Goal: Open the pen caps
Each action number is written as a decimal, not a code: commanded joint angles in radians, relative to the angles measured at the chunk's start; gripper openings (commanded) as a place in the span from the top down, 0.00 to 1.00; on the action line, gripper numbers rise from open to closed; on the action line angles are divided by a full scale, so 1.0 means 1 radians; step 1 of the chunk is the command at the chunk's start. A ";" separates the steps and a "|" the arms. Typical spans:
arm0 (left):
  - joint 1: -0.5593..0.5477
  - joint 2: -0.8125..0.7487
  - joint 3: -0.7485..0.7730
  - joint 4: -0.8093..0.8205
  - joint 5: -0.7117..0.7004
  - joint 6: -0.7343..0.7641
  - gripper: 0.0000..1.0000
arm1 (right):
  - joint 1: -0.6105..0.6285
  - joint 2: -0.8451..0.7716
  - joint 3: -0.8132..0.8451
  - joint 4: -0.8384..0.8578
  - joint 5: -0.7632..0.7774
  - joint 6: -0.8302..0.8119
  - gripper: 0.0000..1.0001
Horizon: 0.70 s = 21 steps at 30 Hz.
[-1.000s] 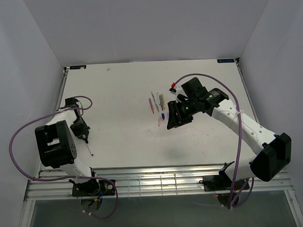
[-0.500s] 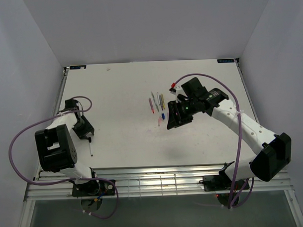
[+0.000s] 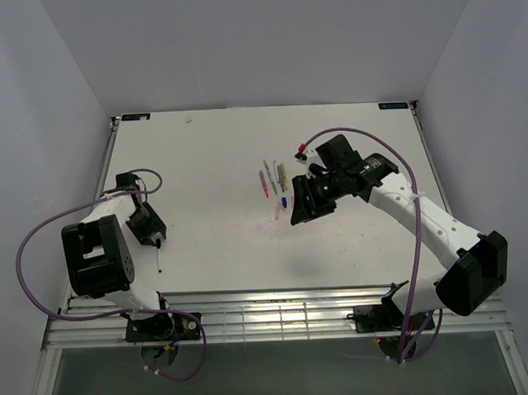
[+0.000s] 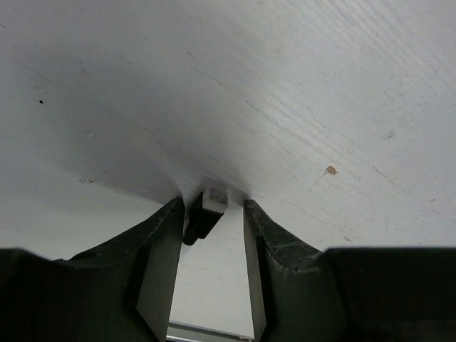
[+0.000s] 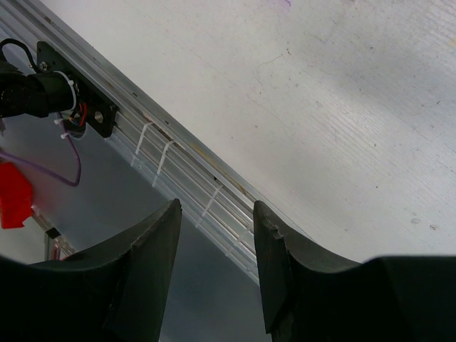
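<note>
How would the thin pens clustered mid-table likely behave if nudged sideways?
The thin stick-like plastic pens look slender and probably round, so a sideways nudge would likely roll them. They look tiny beside the right tool, so they are probably light and easily scattered. Lying close together, one pushed would probably bump its neighbours.

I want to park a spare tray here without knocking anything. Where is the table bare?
Bare: the wide stretch of table between the left pincer and the pens, and the far strip behind the pens. Crowded: around the pens, where the right pincer hangs close beside them.
</note>
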 commanded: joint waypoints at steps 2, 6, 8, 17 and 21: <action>-0.017 0.031 0.057 -0.086 -0.075 0.053 0.50 | 0.004 -0.034 0.001 0.019 -0.011 -0.012 0.49; -0.017 0.003 0.062 -0.077 -0.150 0.134 0.50 | 0.004 -0.030 0.001 0.021 -0.012 -0.014 0.49; -0.017 -0.017 0.051 -0.055 -0.190 0.168 0.50 | 0.004 -0.029 0.001 0.019 -0.014 -0.014 0.49; -0.017 -0.006 0.011 0.009 -0.166 0.255 0.51 | 0.004 -0.029 -0.003 0.017 -0.014 -0.014 0.49; -0.019 -0.001 0.013 0.005 -0.120 0.226 0.51 | 0.004 -0.027 -0.005 0.017 -0.012 -0.012 0.49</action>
